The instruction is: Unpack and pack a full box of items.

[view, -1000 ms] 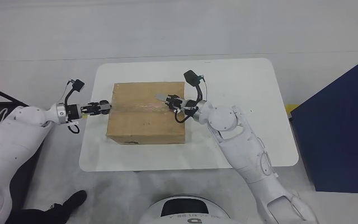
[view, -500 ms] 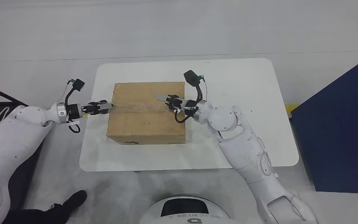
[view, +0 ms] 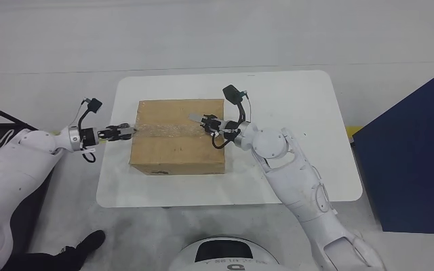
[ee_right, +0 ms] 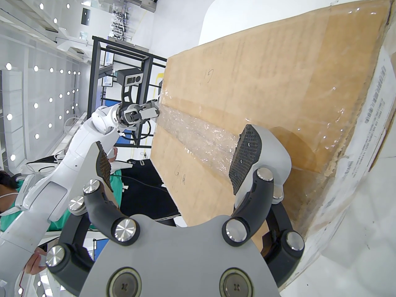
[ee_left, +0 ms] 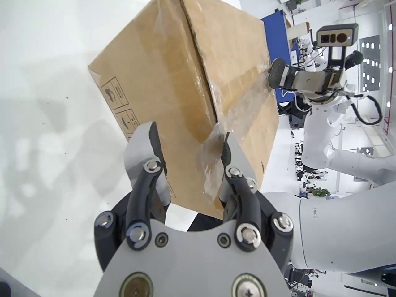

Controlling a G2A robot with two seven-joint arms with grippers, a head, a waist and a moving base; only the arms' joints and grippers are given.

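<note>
Box (view: 180, 146) flat, long axis seemingly left-right; left end effector (view: 128, 129), right end effector (view: 201, 122) released at opposite ends.

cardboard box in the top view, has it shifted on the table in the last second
No. The cardboard box keeps the same gaps to the edges of the white table.

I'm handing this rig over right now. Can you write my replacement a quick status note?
Left gripper: open at one end of the box, with the crumpled end of the tape between its fingers.
Right gripper: open over the opposite end of the box top.
Box: on the table, flaps shut, top seam taped.
Done: nothing unpacked.
Left: strip the tape, open, unpack, repack.
</note>
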